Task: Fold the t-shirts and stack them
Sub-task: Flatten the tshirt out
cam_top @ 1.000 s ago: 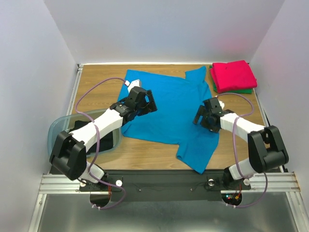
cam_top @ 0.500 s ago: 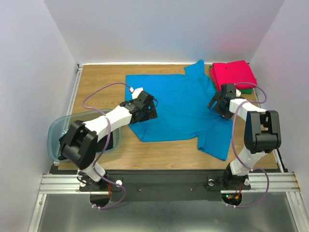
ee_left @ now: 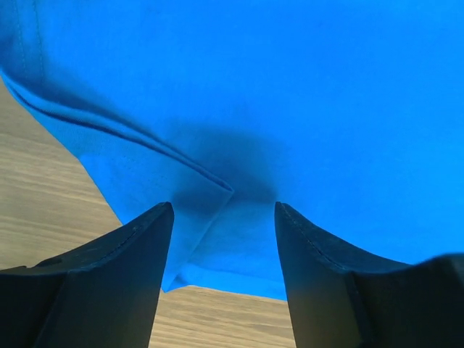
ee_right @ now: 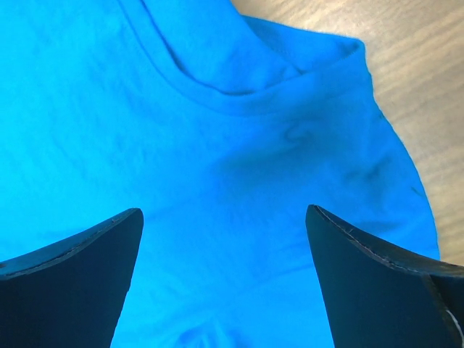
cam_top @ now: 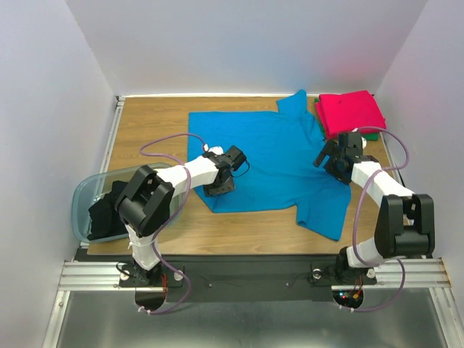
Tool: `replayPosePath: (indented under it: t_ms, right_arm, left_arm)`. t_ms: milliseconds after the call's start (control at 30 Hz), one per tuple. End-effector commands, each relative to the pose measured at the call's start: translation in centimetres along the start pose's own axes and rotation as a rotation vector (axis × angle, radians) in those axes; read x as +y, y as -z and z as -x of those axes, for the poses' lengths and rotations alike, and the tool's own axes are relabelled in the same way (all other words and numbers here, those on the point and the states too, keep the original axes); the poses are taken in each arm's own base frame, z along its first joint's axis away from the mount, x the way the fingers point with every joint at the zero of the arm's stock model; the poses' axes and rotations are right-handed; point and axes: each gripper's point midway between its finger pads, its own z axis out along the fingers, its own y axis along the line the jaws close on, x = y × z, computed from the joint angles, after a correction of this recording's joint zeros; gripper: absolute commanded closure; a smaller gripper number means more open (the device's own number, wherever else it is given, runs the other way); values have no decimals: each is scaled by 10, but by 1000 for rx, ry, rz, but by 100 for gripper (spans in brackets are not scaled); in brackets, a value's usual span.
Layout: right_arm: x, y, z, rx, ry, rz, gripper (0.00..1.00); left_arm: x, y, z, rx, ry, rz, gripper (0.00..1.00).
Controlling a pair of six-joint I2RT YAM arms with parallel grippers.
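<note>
The bright blue t-shirt (cam_top: 272,156) lies spread flat on the wooden table. My left gripper (cam_top: 223,177) is open just over its near-left hem corner (ee_left: 181,246), where the cloth is folded over. My right gripper (cam_top: 331,156) is open and empty above the shirt's right side, with the collar (ee_right: 239,87) just ahead of its fingers. The red-pink t-shirt (cam_top: 351,112) lies folded at the back right on the green t-shirt (cam_top: 368,135), of which only an edge shows. The black t-shirt (cam_top: 109,210) lies crumpled in the bin.
The translucent blue-grey plastic bin (cam_top: 83,190) stands at the table's left edge, beside my left arm's elbow. White walls close in the table at the left, back and right. Bare wood (cam_top: 239,228) shows along the front.
The blue shirt slid toward the back right a second ago and has lain still since. My left gripper has moved down to the hem corner. My right gripper has moved a little in the last half second.
</note>
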Motion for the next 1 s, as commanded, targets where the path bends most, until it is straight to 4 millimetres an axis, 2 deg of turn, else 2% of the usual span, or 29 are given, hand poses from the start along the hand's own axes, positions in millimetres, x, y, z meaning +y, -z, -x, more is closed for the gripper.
replayPosePath:
  t_ms: [0, 200, 367, 400, 533, 667, 933, 967]
  right_arm:
    - [6, 15, 5, -34, 8, 49, 0]
    - [3, 38, 4, -67, 9, 81, 0]
    - [-15, 49, -3, -77, 17, 29, 0]
    - [-20, 50, -5, -78, 16, 10, 0]
    - [-28, 53, -11, -72, 5, -17, 0]
    - [-38, 55, -17, -58, -9, -64, 0]
    - [-56, 63, -30, -37, -38, -136, 0]
    - [-57, 64, -31, -37, -42, -140, 0]
  left_arm:
    - [8, 6, 7, -34, 32, 65, 39]
    - [5, 0, 10, -50, 48, 72, 53]
    - [6, -7, 0, -24, 48, 68, 58]
    - [8, -9, -3, -17, 48, 70, 65]
    - [13, -3, -3, -23, 62, 75, 79]
    - [19, 9, 0, -43, 83, 54, 80]
    - [28, 22, -1, -57, 92, 33, 80]
    - [29, 24, -1, -60, 93, 30, 84]
